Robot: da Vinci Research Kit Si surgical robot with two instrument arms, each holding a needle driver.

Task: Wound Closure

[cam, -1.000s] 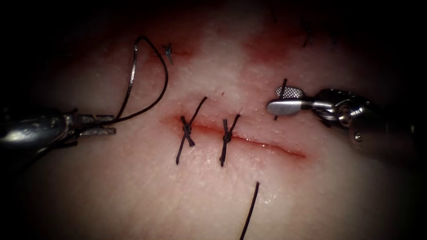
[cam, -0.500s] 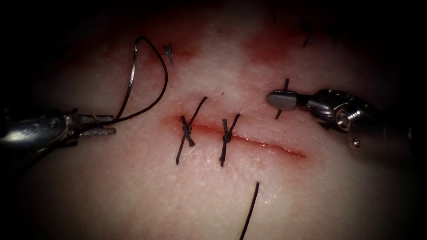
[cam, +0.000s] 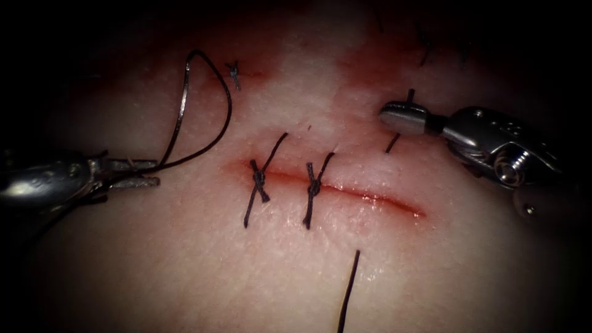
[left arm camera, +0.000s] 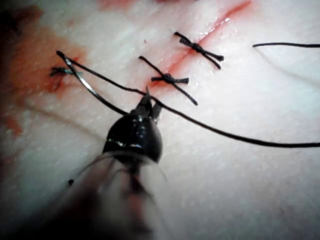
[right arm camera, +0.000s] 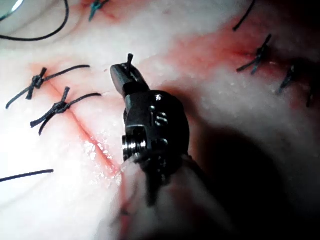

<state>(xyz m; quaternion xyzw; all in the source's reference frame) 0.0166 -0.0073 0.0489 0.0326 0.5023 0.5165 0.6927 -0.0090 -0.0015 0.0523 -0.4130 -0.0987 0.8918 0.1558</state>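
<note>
Right hand (cam: 402,117) clamped on short thread end (cam: 393,143) above cut (cam: 345,191); left hand (cam: 143,172) grips needle (cam: 185,98) end.

- The endoscope looks down from above and in front at the cut (cam: 327,188) in the tissue (cam: 185,265).
- Each wrist camera peers along its own shaft, very close.
- All three views share the two knotted stitches (cam: 311,188).

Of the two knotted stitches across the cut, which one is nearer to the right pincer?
The right-hand stitch, beside the open part of the cut; the other stitch lies farther from the right pincer.
</note>
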